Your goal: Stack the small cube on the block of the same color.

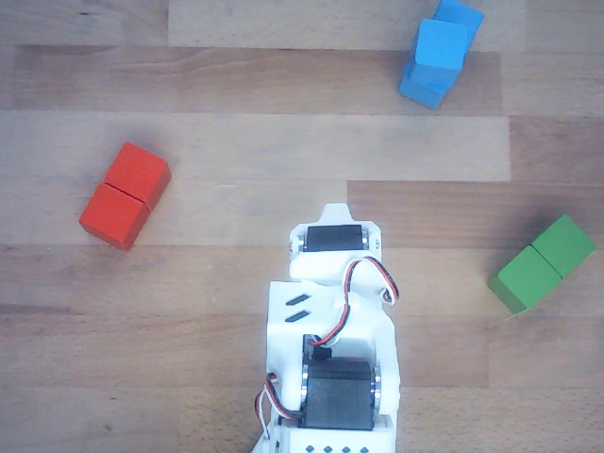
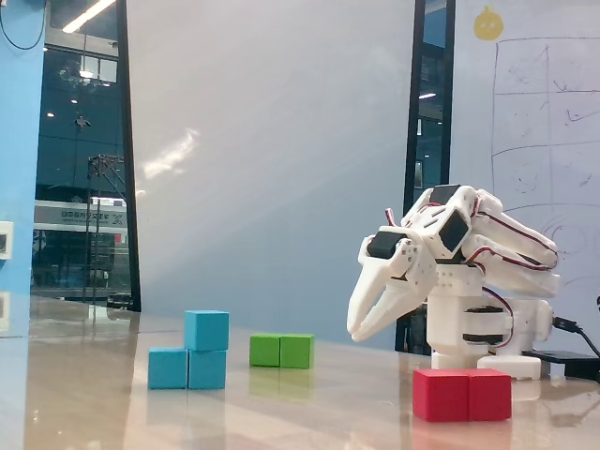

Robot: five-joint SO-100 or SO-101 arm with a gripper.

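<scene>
Red block [image 2: 462, 394] lies nearest; small cube [image 2: 206, 330] sits stacked on the blue block [image 2: 187, 368]; claw [image 2: 359, 330] closed, empty, well apart.

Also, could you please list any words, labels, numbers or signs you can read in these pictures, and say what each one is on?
No text can be read in either view.
Whiteboard, fixed view: faint drawn lines and scribbles, too blurred to read.
Yellow round sticker above the whiteboard: a picture, no legible words.
Small cube, blue block, red block, green block: plain faces, no markings.
Robot arm: no label visible.
</scene>
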